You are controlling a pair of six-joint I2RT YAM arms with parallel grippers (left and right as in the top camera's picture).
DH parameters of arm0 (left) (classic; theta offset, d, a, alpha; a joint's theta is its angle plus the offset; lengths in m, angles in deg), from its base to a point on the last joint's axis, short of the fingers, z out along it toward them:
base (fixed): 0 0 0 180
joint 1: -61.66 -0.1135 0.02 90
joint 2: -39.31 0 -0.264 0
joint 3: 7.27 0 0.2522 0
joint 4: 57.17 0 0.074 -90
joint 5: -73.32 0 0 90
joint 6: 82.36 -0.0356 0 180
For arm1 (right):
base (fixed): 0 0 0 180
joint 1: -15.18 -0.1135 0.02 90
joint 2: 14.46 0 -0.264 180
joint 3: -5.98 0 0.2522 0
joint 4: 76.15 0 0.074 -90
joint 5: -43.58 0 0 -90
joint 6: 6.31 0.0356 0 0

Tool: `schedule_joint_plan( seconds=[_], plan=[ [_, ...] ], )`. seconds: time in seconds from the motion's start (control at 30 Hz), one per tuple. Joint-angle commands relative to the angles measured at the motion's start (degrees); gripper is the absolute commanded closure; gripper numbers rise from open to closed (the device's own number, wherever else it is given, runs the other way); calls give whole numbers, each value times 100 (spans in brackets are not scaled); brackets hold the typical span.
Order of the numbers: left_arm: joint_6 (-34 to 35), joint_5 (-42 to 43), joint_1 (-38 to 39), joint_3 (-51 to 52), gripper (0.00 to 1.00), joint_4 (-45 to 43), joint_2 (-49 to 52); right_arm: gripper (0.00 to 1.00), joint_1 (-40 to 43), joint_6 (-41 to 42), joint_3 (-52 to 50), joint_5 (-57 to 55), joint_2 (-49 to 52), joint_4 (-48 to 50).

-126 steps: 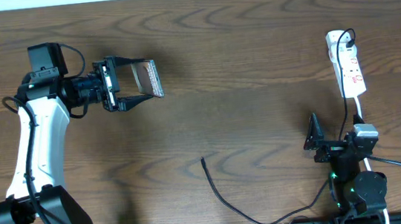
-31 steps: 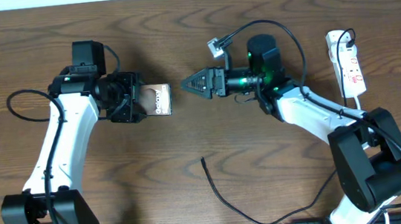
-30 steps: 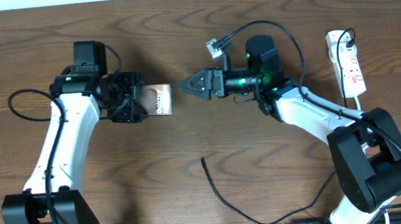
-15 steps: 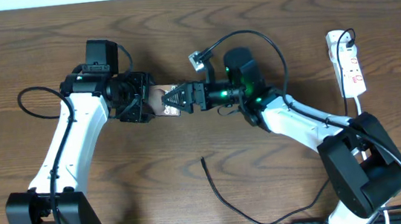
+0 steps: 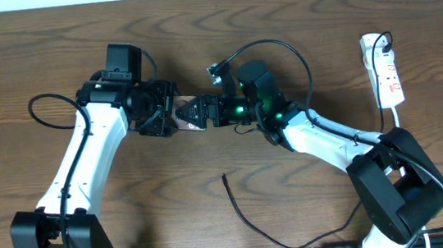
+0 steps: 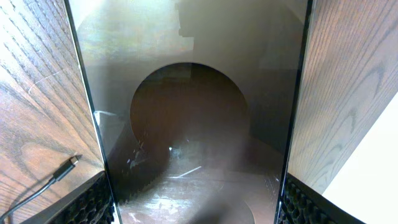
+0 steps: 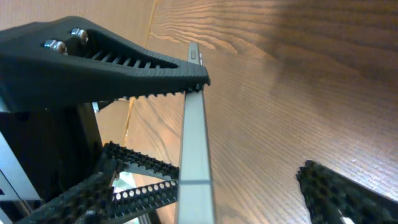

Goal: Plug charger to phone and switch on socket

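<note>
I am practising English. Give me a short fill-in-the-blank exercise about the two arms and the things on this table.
1. The left pincer grips the ___.
2. The right pincer has its jaws ___ on either side of the edge of the phone.
3. The charger lies on the table, touched by ___ pincer.
4. The socket lies on the ___ arm's side.

Missing words: phone; open; neither; right.

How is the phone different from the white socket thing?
The phone is silver-grey; the socket is white with red markings. The phone is held by its edges between the jaws of the left gripper; the socket lies flat on the table, untouched. Both are flat rectangles.
</note>
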Motion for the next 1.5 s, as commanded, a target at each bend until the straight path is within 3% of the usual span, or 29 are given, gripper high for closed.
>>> schedule_joint_plan(
  seconds=[0.0, 0.4, 0.63, 0.97, 1.47],
  plan=[
    [90, -72, 28, -17, 92, -13, -166, 15, -28, 33, 70, -72, 24, 7],
    [90, -74, 216, -17, 93, -55, -166, 35, -28, 7, 70, -70, 24, 4],
    [90, -74, 341, -17, 93, -101, -166, 39, -68, 2, 70, -94, 24, 7],
    [129, -70, 341, -17, 93, -101, -166, 54, -83, 4, 70, -120, 24, 4],
    [129, -31, 391, -17, 93, -98, -166, 58, -131, 11, 70, -295, 24, -17]
  ],
)
